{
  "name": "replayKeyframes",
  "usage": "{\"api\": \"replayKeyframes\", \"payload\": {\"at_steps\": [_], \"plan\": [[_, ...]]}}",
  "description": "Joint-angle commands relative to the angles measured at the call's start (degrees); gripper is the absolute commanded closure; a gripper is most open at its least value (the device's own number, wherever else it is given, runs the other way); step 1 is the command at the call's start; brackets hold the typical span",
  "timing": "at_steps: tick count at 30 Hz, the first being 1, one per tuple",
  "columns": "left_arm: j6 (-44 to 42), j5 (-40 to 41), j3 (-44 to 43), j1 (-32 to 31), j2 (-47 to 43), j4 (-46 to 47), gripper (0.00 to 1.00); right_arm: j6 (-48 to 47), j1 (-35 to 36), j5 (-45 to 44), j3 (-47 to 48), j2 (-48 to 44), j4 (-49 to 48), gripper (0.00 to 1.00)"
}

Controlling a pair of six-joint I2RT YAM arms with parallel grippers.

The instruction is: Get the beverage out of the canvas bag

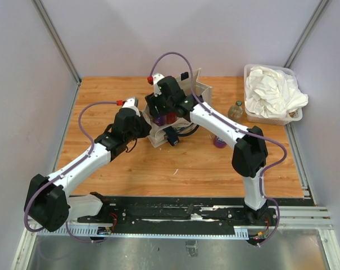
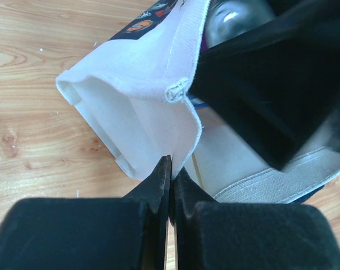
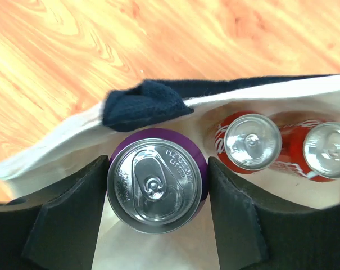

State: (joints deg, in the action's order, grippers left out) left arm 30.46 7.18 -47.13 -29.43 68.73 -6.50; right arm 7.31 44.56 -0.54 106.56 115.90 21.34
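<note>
The cream canvas bag (image 1: 202, 89) stands mid-table under both wrists. My left gripper (image 2: 171, 163) is shut on the bag's (image 2: 141, 107) near rim and pinches the cloth. In the right wrist view, a purple beverage can (image 3: 155, 185) is being lifted out of the bag (image 3: 271, 93). My right gripper (image 3: 157, 180) holds it, with a finger pressed against each side of that can. Two red cans (image 3: 251, 140) (image 3: 327, 149) stand in the bag. A navy strap (image 3: 141, 107) lies folded over the rim just behind the purple can.
A clear tub of white cloths (image 1: 273, 93) sits at the back right, with a small bottle (image 1: 235, 109) just to the left of it. A purple item (image 1: 220, 140) stands on the wood, partly under the right arm. Grey walls close in the table's sides and back.
</note>
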Motion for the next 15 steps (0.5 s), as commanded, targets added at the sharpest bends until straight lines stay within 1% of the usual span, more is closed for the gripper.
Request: {"api": "replayKeyframes", "payload": {"at_steps": [1,5,9,12,15], "plan": [[-0.32,-0.85,0.98,-0.36,1.55,0.40,0.95,-0.74,1.30,-0.78,3.92,-7.91,-2.46,0.99],[-0.05,-0.90,1.37,-0.36,1.81,0.70,0.95,-0.78,1.81,-1.40,5.30,-10.34,-0.73,0.99],[-0.04,-1.07,1.89,-0.36,1.89,1.09,0.95,-1.87,2.87,-4.13,5.87,-14.14,1.55,0.99],[-0.05,-1.56,2.50,-0.36,2.29,1.74,0.95,-1.76,3.24,-7.54,3.30,-19.04,2.51,0.99],[-0.20,-2.67,2.93,-0.37,2.99,2.38,0.95,-0.85,3.36,-11.56,-1.81,-26.19,2.86,0.99]]}}
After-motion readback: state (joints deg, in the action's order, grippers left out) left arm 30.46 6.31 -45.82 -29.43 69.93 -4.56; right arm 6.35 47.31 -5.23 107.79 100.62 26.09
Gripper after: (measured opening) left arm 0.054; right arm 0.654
